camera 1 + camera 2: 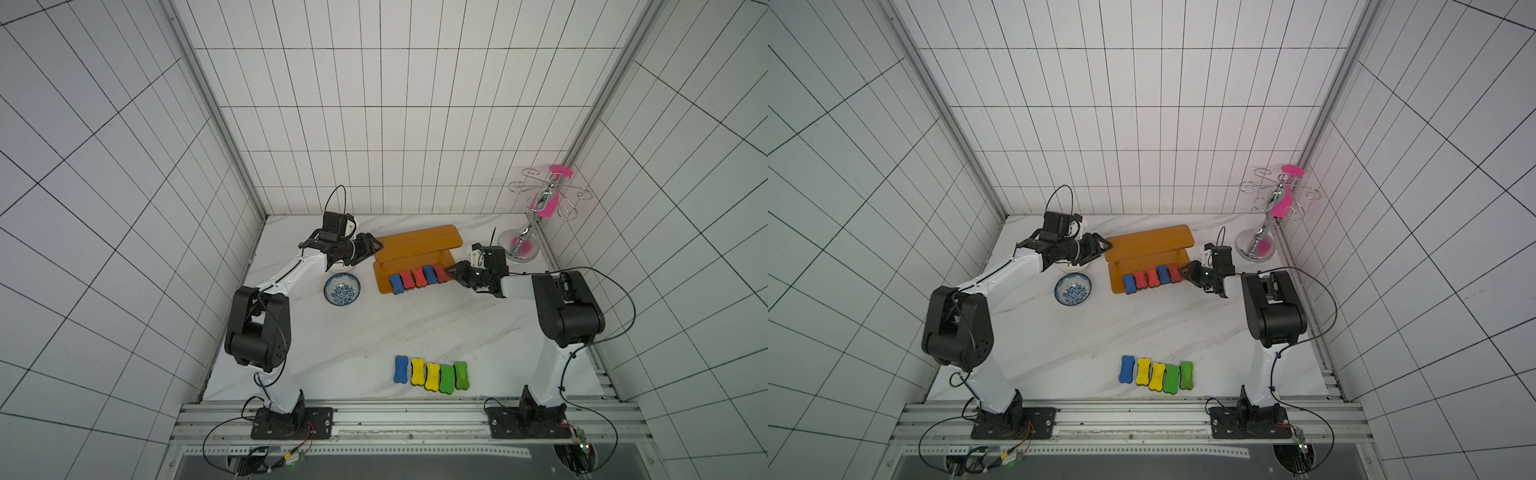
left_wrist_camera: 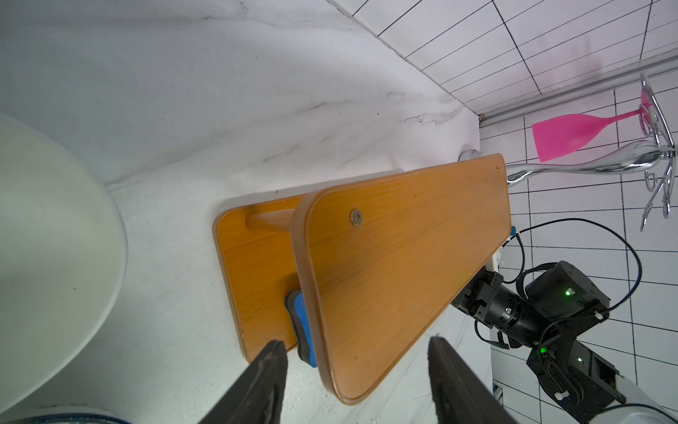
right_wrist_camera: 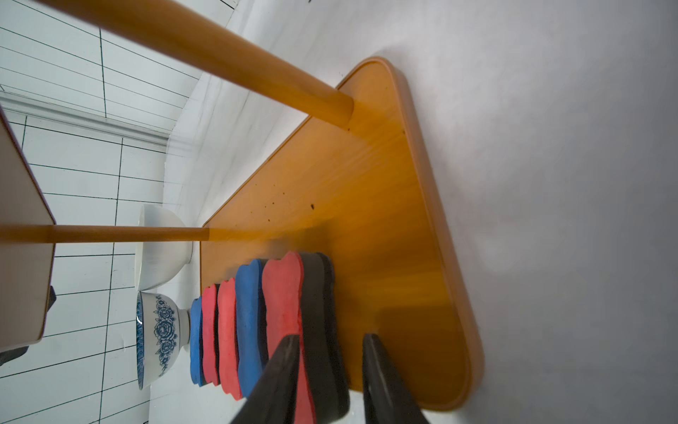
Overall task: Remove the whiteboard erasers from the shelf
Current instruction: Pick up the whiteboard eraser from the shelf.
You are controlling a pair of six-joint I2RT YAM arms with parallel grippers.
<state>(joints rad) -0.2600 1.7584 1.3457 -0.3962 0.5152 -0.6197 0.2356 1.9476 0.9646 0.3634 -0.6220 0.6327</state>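
Erasers, five in a row on the shelf lower board. Red eraser at the near end sits between the right end effector fingers, which are narrow with a small gap on the felt side, not clamped. Left end effector moderately spread, empty, shelf's top board just ahead. Five more erasers lie on the surface, near the table's front edge.
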